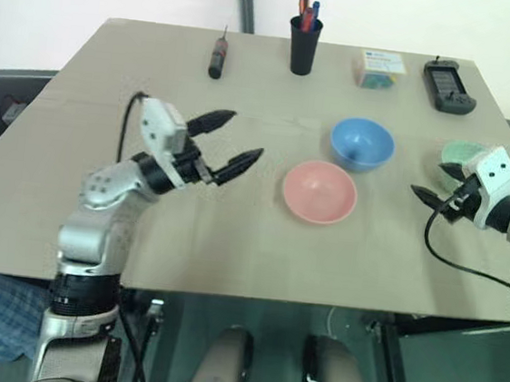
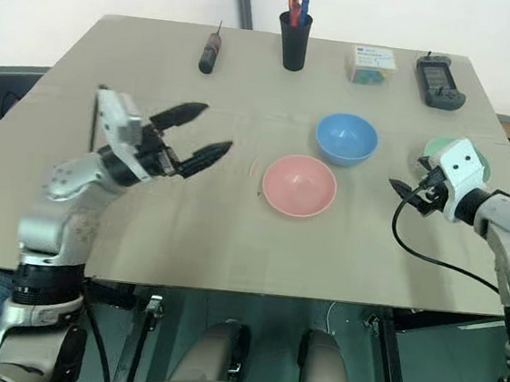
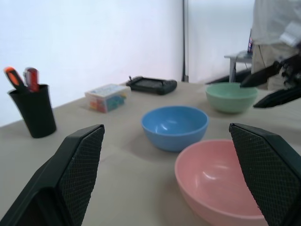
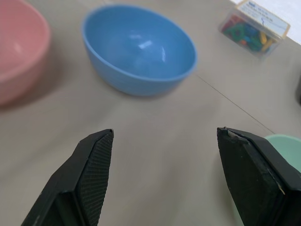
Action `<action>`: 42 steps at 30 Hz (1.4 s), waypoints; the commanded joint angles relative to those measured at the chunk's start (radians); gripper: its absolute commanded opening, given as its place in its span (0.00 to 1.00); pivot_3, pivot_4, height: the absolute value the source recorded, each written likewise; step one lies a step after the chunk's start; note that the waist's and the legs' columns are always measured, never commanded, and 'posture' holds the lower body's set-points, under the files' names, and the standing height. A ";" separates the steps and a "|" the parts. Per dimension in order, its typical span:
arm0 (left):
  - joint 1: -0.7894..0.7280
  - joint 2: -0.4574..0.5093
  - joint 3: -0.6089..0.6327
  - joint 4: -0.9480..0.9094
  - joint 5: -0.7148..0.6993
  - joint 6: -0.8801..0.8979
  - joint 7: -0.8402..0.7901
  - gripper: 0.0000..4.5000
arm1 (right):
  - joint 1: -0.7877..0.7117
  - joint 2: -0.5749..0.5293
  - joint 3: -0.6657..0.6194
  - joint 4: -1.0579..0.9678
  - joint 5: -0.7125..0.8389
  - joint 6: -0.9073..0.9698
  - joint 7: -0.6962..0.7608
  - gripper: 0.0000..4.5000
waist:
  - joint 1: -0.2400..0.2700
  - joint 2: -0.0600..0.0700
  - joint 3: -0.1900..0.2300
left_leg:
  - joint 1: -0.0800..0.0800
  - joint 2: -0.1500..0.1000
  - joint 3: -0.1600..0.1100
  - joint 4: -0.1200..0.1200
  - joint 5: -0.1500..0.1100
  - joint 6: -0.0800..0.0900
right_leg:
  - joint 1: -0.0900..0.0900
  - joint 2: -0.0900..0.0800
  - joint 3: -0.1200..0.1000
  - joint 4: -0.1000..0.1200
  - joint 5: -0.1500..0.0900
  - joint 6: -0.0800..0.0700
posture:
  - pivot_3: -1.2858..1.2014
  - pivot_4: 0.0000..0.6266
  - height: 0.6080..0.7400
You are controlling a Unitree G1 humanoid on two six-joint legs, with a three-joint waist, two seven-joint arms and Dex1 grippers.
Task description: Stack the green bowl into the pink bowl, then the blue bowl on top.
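Left eye view shows you the left gripper [image 1: 227,140] spread wide, empty, well left of the salmon-pink plastic bowl [image 1: 319,191]. Right wrist view: your right gripper [image 4: 164,181] gapes empty between the sky-blue plastic bowl [image 4: 139,48] and the mint-green plastic bowl [image 4: 286,148].

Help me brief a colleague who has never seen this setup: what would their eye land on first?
Three small bowls on the tan table: the pink bowl in the middle, the blue bowl just behind it, the green bowl at the right edge, none stacked. The left gripper hovers left of the pink bowl with jaws wide open; the right gripper is beside the green bowl, jaws open too.
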 commanded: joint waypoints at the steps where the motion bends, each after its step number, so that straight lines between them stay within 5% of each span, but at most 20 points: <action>1: 0.045 0.041 0.043 -0.070 -0.062 0.013 -0.032 1.00 | -0.096 -0.017 0.030 0.129 -0.084 -0.051 0.003 0.82 | -0.001 0.000 0.000 | 0.000 0.000 0.001 0.000 0.000 0.000 | 0.000 0.000 0.001 0.000 0.000 0.000 | 0.52 0.24 1.00; 19: 0.135 0.203 0.102 -0.060 -0.183 0.027 -0.217 1.00 | -0.520 0.077 0.249 1.000 -0.407 -0.343 0.032 0.82 | -0.016 0.000 0.000 | 0.000 0.000 0.010 -0.002 0.000 0.000 | -0.001 0.000 0.004 -0.003 0.000 0.000 | 0.52 0.24 1.00; 24: 0.139 0.216 0.097 -0.050 -0.174 0.020 -0.245 1.00 | -0.564 0.091 0.245 1.094 -0.436 -0.404 0.026 0.34 | -0.016 0.000 0.000 | 0.001 0.001 0.010 -0.003 0.000 0.000 | -0.001 0.000 0.004 -0.003 0.000 0.000 | 0.52 0.24 1.00; 28: 0.143 0.217 0.094 -0.037 -0.160 0.002 -0.256 1.00 | -0.569 0.092 0.236 1.107 -0.444 -0.425 0.037 0.02 | -0.017 0.000 0.000 | 0.001 0.001 0.011 -0.003 0.000 0.000 | -0.001 0.000 0.005 -0.003 0.000 0.000 | 0.52 0.24 1.00; 36: 0.128 0.216 0.084 -0.004 -0.144 -0.026 -0.267 1.00 | -0.561 0.049 0.220 0.983 -0.444 -0.467 0.110 0.02 | -0.016 0.000 0.000 | 0.001 0.001 0.011 -0.004 0.000 0.000 | -0.002 0.000 0.005 -0.003 0.000 0.000 | 0.52 0.24 1.00; 42: 0.139 0.234 0.080 0.028 -0.117 -0.037 -0.280 1.00 | -0.455 0.010 0.170 0.418 -0.309 -0.291 0.311 0.02 | -0.019 0.002 0.002 | 0.001 0.002 0.012 -0.007 0.000 0.000 | -0.005 0.000 0.008 -0.002 0.000 0.000 | 0.52 0.24 1.00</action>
